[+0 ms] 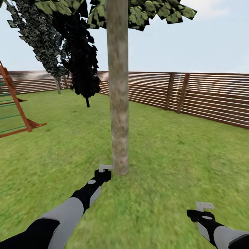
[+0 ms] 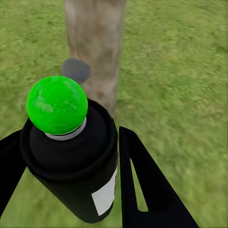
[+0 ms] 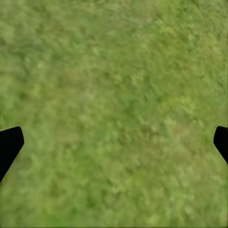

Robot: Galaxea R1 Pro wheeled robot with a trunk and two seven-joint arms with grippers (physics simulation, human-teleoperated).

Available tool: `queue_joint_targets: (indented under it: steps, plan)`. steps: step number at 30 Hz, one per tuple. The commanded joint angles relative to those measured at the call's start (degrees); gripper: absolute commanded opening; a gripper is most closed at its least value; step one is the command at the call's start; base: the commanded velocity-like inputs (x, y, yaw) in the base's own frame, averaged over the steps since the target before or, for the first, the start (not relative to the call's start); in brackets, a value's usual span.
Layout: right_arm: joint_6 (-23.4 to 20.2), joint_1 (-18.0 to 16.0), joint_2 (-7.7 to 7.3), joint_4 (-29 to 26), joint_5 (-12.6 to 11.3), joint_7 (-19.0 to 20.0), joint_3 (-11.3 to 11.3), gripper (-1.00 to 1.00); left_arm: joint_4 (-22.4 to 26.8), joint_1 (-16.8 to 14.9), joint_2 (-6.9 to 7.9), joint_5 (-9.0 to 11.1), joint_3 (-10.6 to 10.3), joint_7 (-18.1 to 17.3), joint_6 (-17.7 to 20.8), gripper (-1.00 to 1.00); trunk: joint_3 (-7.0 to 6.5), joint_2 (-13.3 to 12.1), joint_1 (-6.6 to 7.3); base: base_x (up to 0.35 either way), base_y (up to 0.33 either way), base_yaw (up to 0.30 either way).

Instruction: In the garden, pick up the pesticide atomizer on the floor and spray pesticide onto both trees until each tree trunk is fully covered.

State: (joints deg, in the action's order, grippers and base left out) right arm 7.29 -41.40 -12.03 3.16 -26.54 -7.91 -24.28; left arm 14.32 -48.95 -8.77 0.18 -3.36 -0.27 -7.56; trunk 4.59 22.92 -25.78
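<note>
Left arm stretched forward, left tool (image 1: 105,168) clamped around pesticide atomizer (image 2: 71,156). Right arm low, right tool (image 1: 204,206) fingers spread wide, nothing between.

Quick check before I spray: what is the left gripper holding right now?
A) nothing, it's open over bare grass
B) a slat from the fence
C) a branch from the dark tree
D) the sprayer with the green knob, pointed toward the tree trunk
D: in the left wrist view the left gripper is shut on the sprayer, its green knob facing the tree trunk just ahead.
</note>
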Motion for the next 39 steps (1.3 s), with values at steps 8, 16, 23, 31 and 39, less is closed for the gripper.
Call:
queue_joint_targets:
  steps: [8, 16, 23, 31, 39]
  plan:
    - [0.0, 0.1, 0.04, 0.0, 0.0, 0.0, -0.1, 1.00, 0.0, 0.0, -0.02, 0.0, 0.0, 0.0, 0.0, -1.00, 0.00, 0.0, 0.00, 0.350, 0.000, 0.000]
    - [0.0, 0.2, 0.06, 0.0, 0.0, 0.0, -0.1, 1.00, 0.0, 0.0, -0.02, 0.0, 0.1, 0.0, 0.0, -1.00, 0.00, 0.0, 0.00, 0.350, 0.000, 0.000]
    - [0.0, 0.2, 0.06, 0.0, 0.0, 0.0, 0.0, 1.00, -0.1, 0.0, -0.06, 0.0, 0.1, -0.1, -0.1, -1.00, 0.00, 0.0, 0.00, 0.335, 0.000, 0.000]
    - [0.0, 0.2, 0.24, 0.0, 0.0, 0.0, 0.0, 1.00, -0.1, 0.0, -0.10, 0.0, 0.0, -0.2, -0.1, -1.00, 0.00, 0.0, 0.00, 0.156, 0.000, 0.000]
    - [0.0, 0.4, 0.25, 0.0, 0.0, 0.0, -0.1, 1.00, -0.1, 0.0, -0.10, 0.0, 0.0, -0.3, -0.1, -1.00, 0.00, 0.0, 0.00, 0.325, 0.000, 0.000]
